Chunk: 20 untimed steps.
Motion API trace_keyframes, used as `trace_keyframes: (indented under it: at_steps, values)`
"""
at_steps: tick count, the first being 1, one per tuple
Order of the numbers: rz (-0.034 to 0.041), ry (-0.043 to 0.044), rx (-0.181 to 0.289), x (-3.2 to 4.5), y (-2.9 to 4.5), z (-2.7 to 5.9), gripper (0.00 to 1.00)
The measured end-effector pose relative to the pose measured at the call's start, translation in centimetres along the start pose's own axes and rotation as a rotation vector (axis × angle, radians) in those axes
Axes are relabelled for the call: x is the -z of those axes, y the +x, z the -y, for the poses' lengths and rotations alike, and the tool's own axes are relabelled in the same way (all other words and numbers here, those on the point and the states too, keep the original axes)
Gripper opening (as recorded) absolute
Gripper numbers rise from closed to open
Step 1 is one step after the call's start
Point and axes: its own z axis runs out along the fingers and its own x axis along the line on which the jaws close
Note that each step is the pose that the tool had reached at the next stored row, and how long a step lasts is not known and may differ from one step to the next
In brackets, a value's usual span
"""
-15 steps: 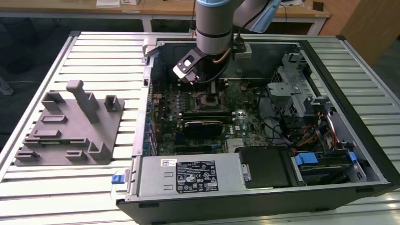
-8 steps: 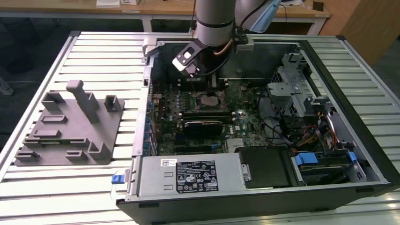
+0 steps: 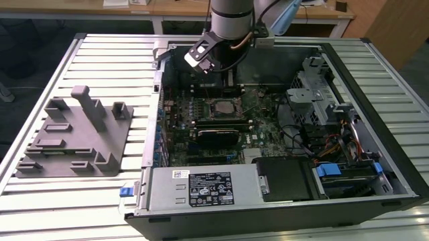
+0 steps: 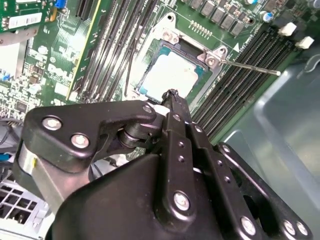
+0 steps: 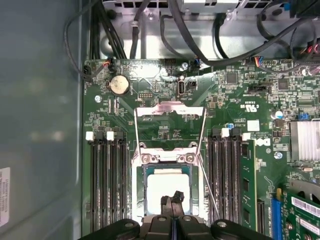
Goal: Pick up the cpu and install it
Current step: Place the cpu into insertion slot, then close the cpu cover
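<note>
ok so the cpu (image 5: 165, 181), the small flat square chip with the shiny silver metal top, is lying flat in the square metal-rimmed socket (image 5: 167, 159) on the green motherboard (image 5: 240, 100); in the second wrist view the cpu (image 4: 167, 75) glares almost white under the light.

The black metal gripper (image 5: 172, 196) hangs right over the chip with its two fingertips pressed together and nothing pinched between them; same story in the second wrist view, where the gripper (image 4: 172, 94) comes to one closed tip over the chip's edge; can't tell whether it actually touches the lid or just hovers above it.

The silver hold-down plate (image 5: 170, 111) is flipped open, lying back on the board just beside the socket; the thin metal lever (image 4: 252, 67) sticks out sideways across the long black memory slots (image 5: 107, 190), which run along both sides of the socket.

In the exterior view the grey robot arm (image 3: 232, 20) reaches down into the open black computer case (image 3: 268, 223), which lies on its side on the slatted silver metal table (image 3: 40, 211); a grey moulded fixture (image 3: 74, 135) with upright pegs sits on the table just beside the case, on the exterior view's left, well apart from the arm.
</note>
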Motion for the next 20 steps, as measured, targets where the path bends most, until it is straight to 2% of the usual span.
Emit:
trace_keyframes:
  at_steps: [12, 15, 20]
  values:
    - [-0.0002, -0.0001, 0.000, 0.18, 0.00, -0.01, 0.11]
    - [-0.0002, -0.0001, 0.000, 0.41, 0.00, -0.02, 0.11]
    - [-0.0002, -0.0001, 0.000, 1.23, -0.01, -0.06, 0.11]
